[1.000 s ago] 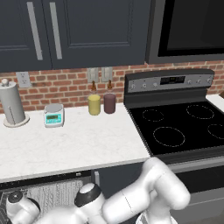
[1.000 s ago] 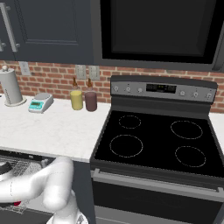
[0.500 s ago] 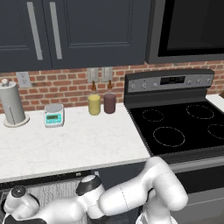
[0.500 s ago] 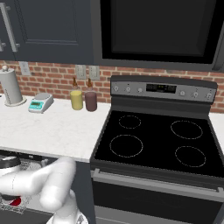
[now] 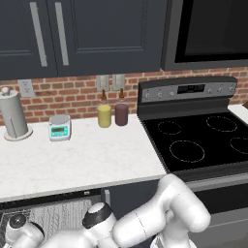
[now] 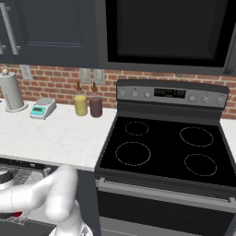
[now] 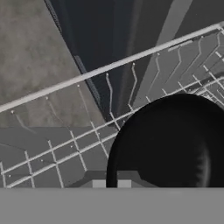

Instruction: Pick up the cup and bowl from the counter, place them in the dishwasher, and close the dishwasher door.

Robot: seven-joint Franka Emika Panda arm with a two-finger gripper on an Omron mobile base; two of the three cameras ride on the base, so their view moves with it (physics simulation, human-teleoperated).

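Observation:
The black bowl (image 7: 170,144) is large at the lower right of the hand view, just over the dishwasher's grey wire rack (image 7: 65,144). My gripper (image 7: 111,183) is shut on the bowl's near rim. In the base views my arm bends down from the counter (image 5: 87,160) into the open dishwasher (image 5: 53,215), whose rack (image 6: 27,175) also shows from the right. A sliver of red, the cup (image 6: 16,215), peeks out under my forearm in the rack. Beyond the rack lies a dark flat panel (image 7: 100,39); I cannot tell if it is the dishwasher door.
On the counter stand a paper towel roll (image 5: 13,116), a small scale (image 5: 59,128), a yellow canister (image 5: 104,116) and a maroon canister (image 5: 121,114). The black stove top (image 5: 198,140) lies to the right, with dark upper cabinets (image 5: 72,34) overhead.
My wrist has drifted slightly left and lower over the rack. The gripper has stayed shut, and the things on the counter have not moved.

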